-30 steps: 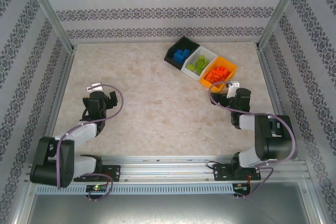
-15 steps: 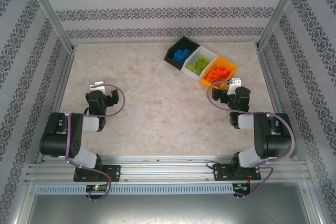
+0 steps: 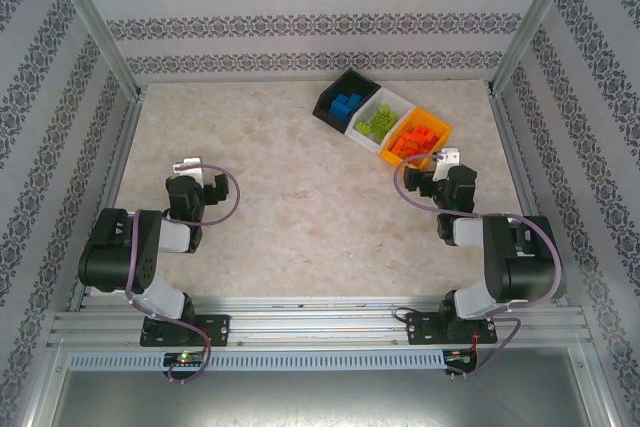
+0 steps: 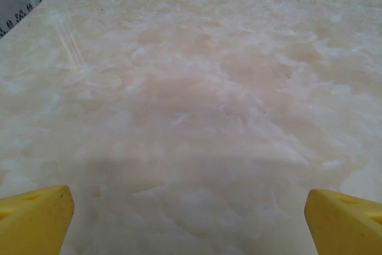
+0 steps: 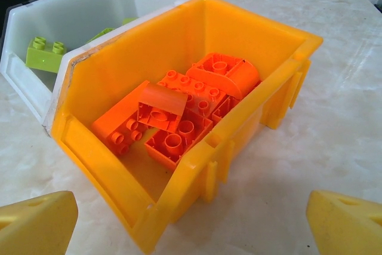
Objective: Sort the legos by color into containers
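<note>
Orange legos lie in the orange-yellow bin just ahead of the right gripper, spread wide, apparently empty.

The orange-yellow rectangular plastic bin is smooth and glossy, as are the orange studded plastic bricks inside. The beige marble-patterned worktop looks polished and faintly reflective.

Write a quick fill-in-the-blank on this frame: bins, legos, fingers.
1. The legos in the black bin are ____.
2. The middle bin, holding lime green legos, is ____.
3. The orange-yellow bin holds bricks that are all ____.
4. The left gripper and right gripper both have their fingers ____.
Missing words: blue; white; orange; open.
</note>
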`<state>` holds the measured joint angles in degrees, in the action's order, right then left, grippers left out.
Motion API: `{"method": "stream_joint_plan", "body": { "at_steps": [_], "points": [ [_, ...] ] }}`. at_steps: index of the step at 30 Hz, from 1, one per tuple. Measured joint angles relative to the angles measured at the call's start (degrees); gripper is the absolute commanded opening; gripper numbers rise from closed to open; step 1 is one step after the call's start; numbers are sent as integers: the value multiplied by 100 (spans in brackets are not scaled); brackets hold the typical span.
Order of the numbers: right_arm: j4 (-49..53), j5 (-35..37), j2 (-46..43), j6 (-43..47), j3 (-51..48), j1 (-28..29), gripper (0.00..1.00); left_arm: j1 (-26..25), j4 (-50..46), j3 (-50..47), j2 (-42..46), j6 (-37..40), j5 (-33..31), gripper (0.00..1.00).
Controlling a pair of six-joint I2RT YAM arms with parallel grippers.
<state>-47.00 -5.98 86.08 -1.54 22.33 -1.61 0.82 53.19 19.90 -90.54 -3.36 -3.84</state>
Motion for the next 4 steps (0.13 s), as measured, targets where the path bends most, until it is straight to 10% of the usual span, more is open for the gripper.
{"method": "stream_joint_plan", "body": {
  "at_steps": [4],
  "points": [
    [0,13,0,0,0,0,98,0,0,0,0,13,-39,100]
  ]
}}
